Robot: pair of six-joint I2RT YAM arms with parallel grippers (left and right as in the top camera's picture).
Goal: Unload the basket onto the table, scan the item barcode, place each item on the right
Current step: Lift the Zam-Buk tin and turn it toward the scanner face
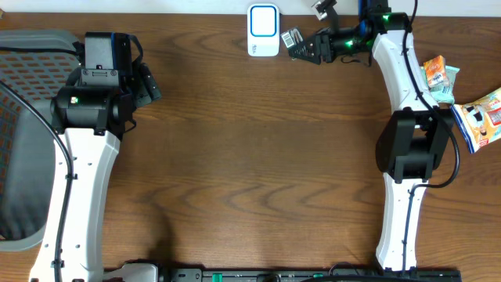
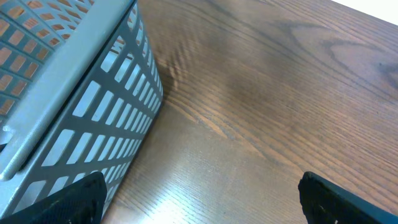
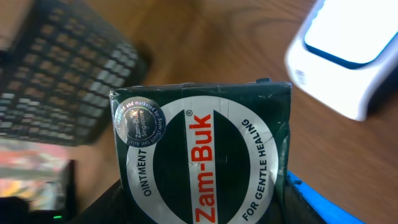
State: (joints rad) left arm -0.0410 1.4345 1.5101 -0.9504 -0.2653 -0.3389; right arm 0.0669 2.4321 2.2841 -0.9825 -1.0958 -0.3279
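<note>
The item is a dark green Zam-Buk ointment box [image 3: 202, 155], and my right gripper [image 3: 202, 214] is shut on it, one finger [image 3: 93, 208] on each side. From overhead the box [image 1: 292, 37] shows a white barcode label and hangs just right of the white and blue scanner [image 1: 263, 30] at the table's far edge, with the right gripper [image 1: 307, 47] to the right of it. In the right wrist view the scanner [image 3: 348, 56] lies ahead to the right. My left gripper [image 1: 149, 82] stays open at the left, its fingertips [image 2: 74, 202] wide apart over bare wood.
A grey mesh basket [image 1: 23, 117] stands at the left edge, its wall [image 2: 74, 106] close to my left gripper. Snack packets [image 1: 438, 78] and a blue packet [image 1: 481, 117] lie at the right edge.
</note>
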